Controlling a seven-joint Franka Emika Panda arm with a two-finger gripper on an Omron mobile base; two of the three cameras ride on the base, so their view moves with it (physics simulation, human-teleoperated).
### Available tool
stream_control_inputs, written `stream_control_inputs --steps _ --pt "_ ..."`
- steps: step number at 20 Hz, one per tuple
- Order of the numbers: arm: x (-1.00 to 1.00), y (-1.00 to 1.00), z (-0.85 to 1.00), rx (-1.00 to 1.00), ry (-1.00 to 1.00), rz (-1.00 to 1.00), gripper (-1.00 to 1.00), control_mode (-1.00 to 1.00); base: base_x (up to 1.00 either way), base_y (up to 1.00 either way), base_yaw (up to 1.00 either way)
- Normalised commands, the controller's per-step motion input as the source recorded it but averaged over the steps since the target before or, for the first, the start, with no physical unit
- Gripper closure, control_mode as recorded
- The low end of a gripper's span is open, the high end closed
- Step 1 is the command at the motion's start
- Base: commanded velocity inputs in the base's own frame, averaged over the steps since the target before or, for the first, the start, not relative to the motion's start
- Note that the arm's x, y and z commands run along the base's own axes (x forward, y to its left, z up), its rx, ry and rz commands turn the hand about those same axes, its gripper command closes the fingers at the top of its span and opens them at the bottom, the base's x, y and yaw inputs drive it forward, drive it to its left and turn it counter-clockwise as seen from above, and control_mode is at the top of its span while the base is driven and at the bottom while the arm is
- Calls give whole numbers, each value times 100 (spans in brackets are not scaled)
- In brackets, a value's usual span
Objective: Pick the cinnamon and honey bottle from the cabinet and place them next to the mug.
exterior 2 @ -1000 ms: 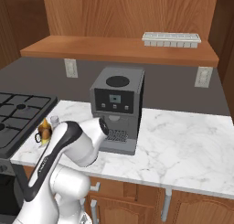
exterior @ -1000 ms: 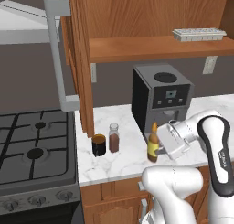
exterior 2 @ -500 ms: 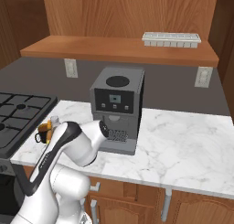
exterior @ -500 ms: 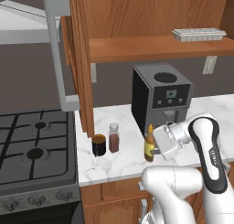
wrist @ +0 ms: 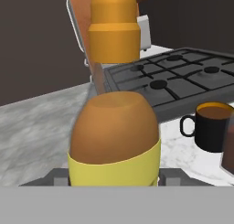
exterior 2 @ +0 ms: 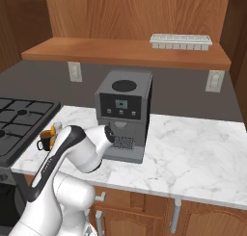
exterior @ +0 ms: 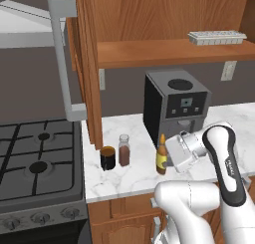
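Honey bottle [exterior: 161, 161] was held upright at its body by the pincer [exterior: 168, 161], standing on the counter [exterior: 129, 181]; light, rigid, smooth, it could slip.

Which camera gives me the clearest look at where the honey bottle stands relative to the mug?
The left base view: the honey bottle stands upright on the counter at the gripper, right of the cinnamon and mug. The hand view shows it close up; the right base view barely shows it behind the arm.

Coffee machine [exterior: 175, 107] crowds behind; bare counter [exterior: 129, 181] in front.
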Motion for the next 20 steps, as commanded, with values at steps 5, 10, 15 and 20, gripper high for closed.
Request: stream_control_inputs --steps 5,10,15,20 --pt "0 2 -2 0 0 0 100 -100 0 0 0" --pt "0 4 -15 0 0 0 100 -100 0 0 0" --pt "0 4 -32 0 0 0 100 -100 0 0 0" --pt "0 1 -23 -1 0 0 100 -100 0 0 0"
